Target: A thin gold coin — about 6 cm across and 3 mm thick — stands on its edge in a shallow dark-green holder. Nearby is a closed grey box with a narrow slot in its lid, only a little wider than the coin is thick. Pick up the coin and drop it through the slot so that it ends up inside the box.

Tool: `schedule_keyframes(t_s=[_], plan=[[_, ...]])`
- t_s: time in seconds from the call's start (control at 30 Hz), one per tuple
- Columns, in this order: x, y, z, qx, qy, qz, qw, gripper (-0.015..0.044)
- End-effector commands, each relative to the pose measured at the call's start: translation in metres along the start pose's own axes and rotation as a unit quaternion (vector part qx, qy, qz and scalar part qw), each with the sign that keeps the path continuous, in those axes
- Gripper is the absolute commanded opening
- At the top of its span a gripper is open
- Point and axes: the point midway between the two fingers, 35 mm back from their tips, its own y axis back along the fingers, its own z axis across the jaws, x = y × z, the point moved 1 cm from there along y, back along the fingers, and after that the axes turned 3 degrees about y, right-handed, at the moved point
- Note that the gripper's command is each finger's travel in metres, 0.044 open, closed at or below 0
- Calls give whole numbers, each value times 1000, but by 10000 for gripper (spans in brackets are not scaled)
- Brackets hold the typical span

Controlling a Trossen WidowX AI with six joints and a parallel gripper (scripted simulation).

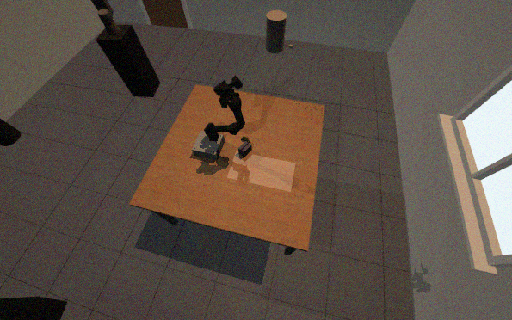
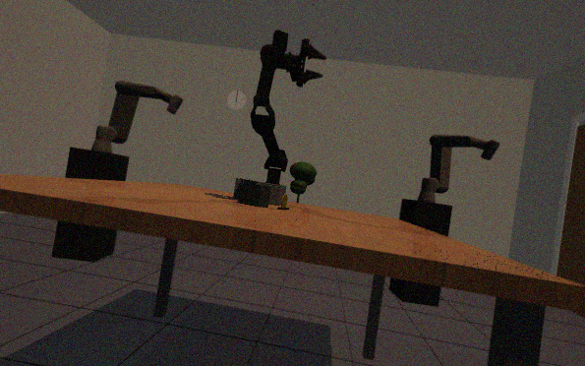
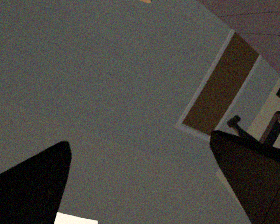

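Here, in the exterior view, your arm point(image 2: 265, 123) stands nearly upright above the orange table point(image 2: 115, 207), and the gripper point(image 2: 316, 64) sits at its top, pointing sideways, well above everything on the table. Its fingers are spread wide with nothing between them; the wrist view confirms this, showing two dark fingertips at the lower corners with only wall and floor in the gap. The gold coin point(image 2: 284, 200) stands on edge in its dark-green holder point(image 2: 283, 208) on the table, just beside the grey box point(image 2: 258, 192) and apart from it. From the top view, you see the box point(image 1: 207, 147) close to the arm's base, with the arm's lower links leaning off to the right, and the holder point(image 1: 244, 149) a little to its right, at the edge of a bright patch of light point(image 1: 268, 172) on the table. The slot in the lid is too small to make out.
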Motion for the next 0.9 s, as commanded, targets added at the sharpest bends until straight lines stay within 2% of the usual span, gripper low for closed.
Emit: schedule_keyframes(t_s=[0.0, 0.1, 0.27, 0.57, 0.87], plan=[[1, 0, -1, 1, 3, 1, 1000, 374], [15, 3, -16, 8, 50, 2, 999, 295], [34, 6, -46, -11, 168, -48, 985, 164], [40, -33, -106, 9, 392, -198, 898, 161], [-22, -94, -132, 121, 518, -359, 767, 161]])
